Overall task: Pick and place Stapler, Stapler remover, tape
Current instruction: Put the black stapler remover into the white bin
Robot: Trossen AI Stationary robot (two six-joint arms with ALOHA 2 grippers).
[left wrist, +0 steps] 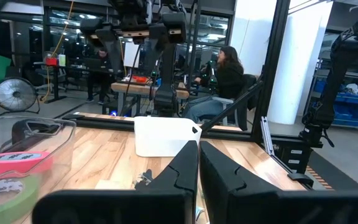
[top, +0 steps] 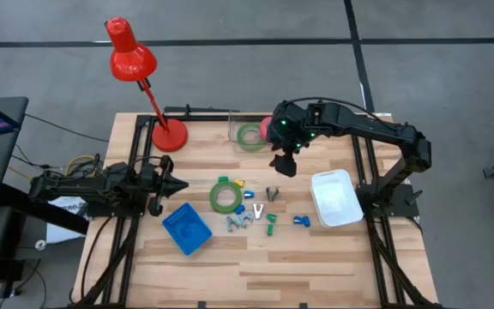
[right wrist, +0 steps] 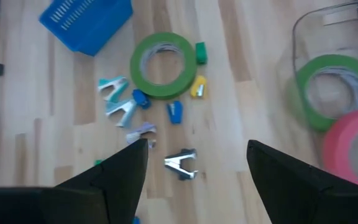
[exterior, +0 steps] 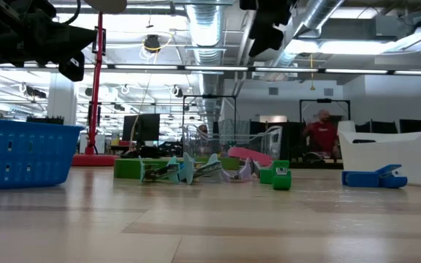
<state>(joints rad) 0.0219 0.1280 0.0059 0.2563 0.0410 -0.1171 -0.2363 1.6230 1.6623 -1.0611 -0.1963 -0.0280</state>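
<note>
Blue basket (top: 186,228) is lying nearest the front edge of the table (top: 256,266), close to the left tool. Just beyond it a green tape ring (top: 224,195) is lying flat on the wood, with small coloured stapler removers (top: 240,221) scattered beside it: teal, blue, yellow and green pieces, and a grey metal one (top: 273,194) sitting a little apart. Farther back a clear container (top: 245,129) is holding a second green tape ring (top: 250,136), and a pink-red tape ring (right wrist: 356,144) is lying against that green one at the container's side.

Right tool (top: 283,162) is hanging above the table between the clear container and the scattered pieces, its fingers (right wrist: 126,163) standing wide apart and gripping nothing. Left tool (top: 178,184) is waiting at the table's left side, pointing toward the middle, with its fingers (left wrist: 185,168) pressed together and empty.

White tray (top: 335,198) is sitting on the right side of the table, with one blue remover (top: 301,221) lying just beside it. Red desk lamp (top: 135,64) is standing at the back left corner. Beyond the table a person (left wrist: 229,74) is sitting in the room.
</note>
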